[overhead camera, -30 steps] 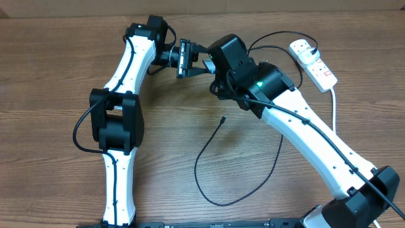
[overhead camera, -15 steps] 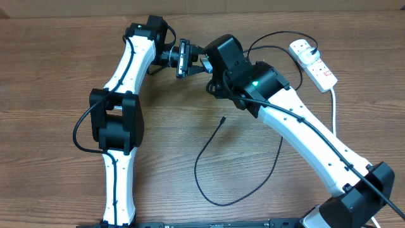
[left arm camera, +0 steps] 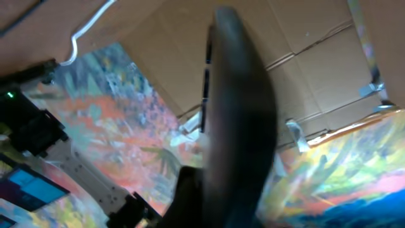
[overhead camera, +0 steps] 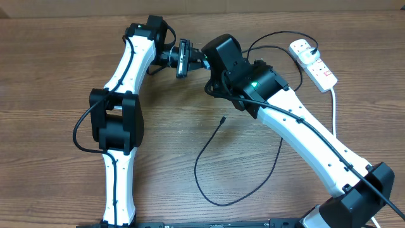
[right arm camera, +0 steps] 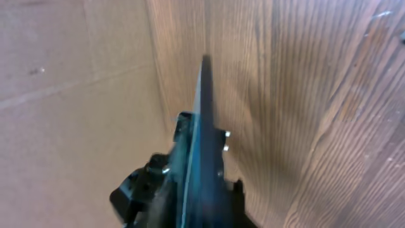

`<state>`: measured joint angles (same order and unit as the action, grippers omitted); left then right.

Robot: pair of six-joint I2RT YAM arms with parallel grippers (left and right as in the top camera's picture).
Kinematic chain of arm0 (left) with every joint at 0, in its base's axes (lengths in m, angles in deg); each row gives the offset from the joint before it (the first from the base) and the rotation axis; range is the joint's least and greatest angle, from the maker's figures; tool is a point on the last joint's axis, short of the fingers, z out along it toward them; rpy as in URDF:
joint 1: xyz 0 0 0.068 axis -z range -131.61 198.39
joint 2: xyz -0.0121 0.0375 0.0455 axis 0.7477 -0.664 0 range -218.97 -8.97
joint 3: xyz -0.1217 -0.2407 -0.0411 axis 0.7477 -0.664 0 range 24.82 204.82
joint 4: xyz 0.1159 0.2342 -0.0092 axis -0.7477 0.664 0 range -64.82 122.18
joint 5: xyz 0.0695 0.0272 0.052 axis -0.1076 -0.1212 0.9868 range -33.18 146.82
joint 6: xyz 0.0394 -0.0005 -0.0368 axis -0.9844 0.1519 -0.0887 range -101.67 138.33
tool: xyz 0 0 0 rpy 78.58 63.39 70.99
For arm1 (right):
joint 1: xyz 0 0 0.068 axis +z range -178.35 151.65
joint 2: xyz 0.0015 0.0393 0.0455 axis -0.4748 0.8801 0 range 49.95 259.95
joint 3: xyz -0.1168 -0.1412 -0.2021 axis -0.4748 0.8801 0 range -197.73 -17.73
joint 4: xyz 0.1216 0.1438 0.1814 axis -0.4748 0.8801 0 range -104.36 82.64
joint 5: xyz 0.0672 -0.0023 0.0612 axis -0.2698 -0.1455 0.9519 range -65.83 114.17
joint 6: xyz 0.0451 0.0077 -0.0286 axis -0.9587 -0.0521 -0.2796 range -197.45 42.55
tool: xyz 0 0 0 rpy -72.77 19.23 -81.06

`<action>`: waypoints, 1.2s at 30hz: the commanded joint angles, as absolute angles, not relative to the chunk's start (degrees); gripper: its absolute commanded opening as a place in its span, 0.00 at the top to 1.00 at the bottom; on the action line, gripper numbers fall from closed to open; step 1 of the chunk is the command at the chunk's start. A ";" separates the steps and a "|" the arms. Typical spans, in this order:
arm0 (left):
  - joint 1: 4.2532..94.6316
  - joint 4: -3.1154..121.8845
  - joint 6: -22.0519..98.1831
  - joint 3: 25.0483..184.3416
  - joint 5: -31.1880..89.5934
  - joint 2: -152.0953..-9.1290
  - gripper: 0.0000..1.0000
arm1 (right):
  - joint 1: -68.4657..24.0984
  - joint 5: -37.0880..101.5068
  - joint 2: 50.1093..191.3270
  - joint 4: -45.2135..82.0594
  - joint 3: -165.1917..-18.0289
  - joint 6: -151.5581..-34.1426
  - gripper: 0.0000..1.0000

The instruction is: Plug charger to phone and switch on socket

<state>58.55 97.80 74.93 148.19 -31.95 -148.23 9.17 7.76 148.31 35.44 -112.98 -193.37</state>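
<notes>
Up at 2 o'clock on the wooden worktop [overhead camera: 57, 76] lies the white power strip [overhead camera: 314, 63]. Its thick white cord [overhead camera: 333, 104] trails down toward 4 o'clock, behind the right arm [overhead camera: 304, 133]. The black charger [overhead camera: 195, 170] sprawls across the middle. Its connector tip [overhead camera: 223, 118] lies loose near the centre, touching nothing, and the cable loops down toward 6 o'clock and passes under the right arm. A further stretch arcs over to the strip's upper end.

The right arm's bulky wrist sits between the loose tip and the phone [overhead camera: 183, 52], which is up at 12 o'clock, off the worktop and turned edge-on to the overhead camera.

The left arm [overhead camera: 130, 69] runs straight up from 7 o'clock and bends at the top, its wrist pointing toward 3 o'clock. The right arm stretches in from 5 o'clock on a long diagonal and stops just beside the phone.

The left fingers [right arm camera: 149, 190] are clamped on the phone. The right wrist view shows it as a thin blue-tinted blade rising from that black clamp, with the cardboard wall [right arm camera: 76, 95] behind. The right fingers are tucked under their own wrist housing, so I cannot tell how far apart they are, or whether they touch the phone.
</notes>
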 commanded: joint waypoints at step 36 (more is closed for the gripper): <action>59.14 97.06 35.24 152.15 37.20 -119.94 0.96 | -6.00 30.76 139.64 57.08 -113.83 -114.03 0.05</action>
<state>57.93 97.03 38.97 148.61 19.85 -131.92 -4.64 25.27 137.01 57.10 -113.89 -118.53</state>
